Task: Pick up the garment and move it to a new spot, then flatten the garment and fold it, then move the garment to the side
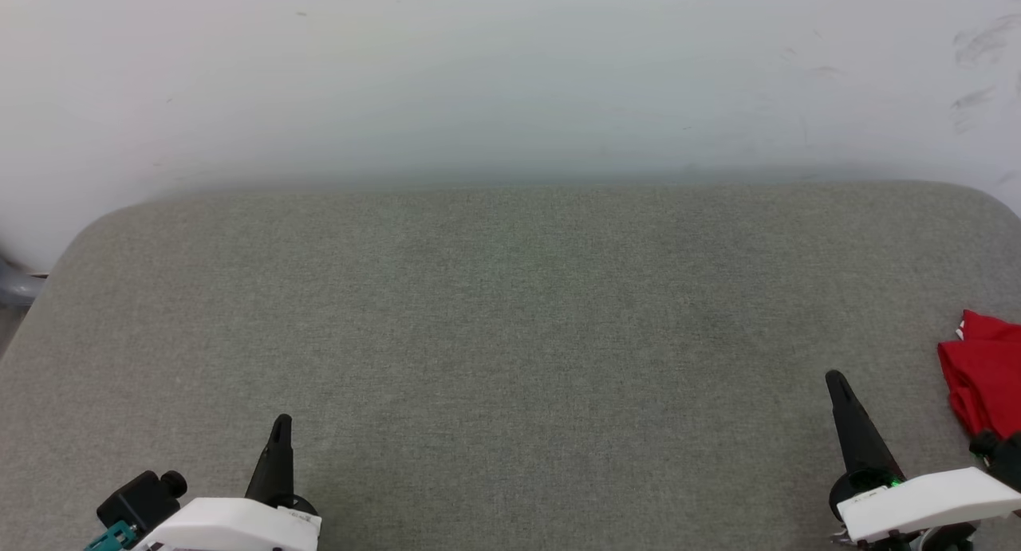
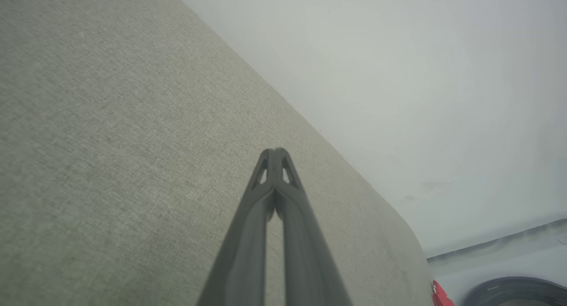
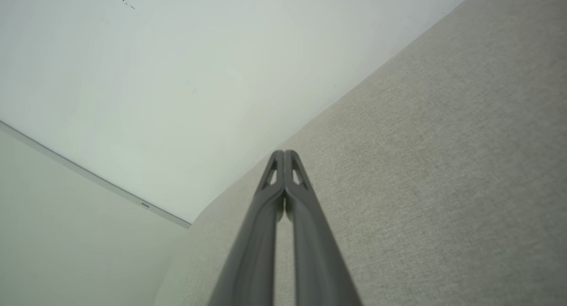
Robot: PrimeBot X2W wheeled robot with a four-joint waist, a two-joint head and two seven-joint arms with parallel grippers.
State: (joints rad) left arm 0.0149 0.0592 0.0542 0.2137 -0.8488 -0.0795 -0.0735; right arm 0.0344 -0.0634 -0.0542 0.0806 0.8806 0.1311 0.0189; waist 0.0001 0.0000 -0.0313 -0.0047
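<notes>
Garment [image 1: 987, 383] lies bunched near the closed right end effector [image 1: 835, 378].

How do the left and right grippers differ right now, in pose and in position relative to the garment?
Position: the right gripper sits close to the red garment at the right edge of the head view; the left gripper is far across the grey surface from it.
Pose: the right gripper's fingers lean left and reach farther up the view; the left gripper's lean slightly right.
Shared: both shut, holding nothing.
</notes>
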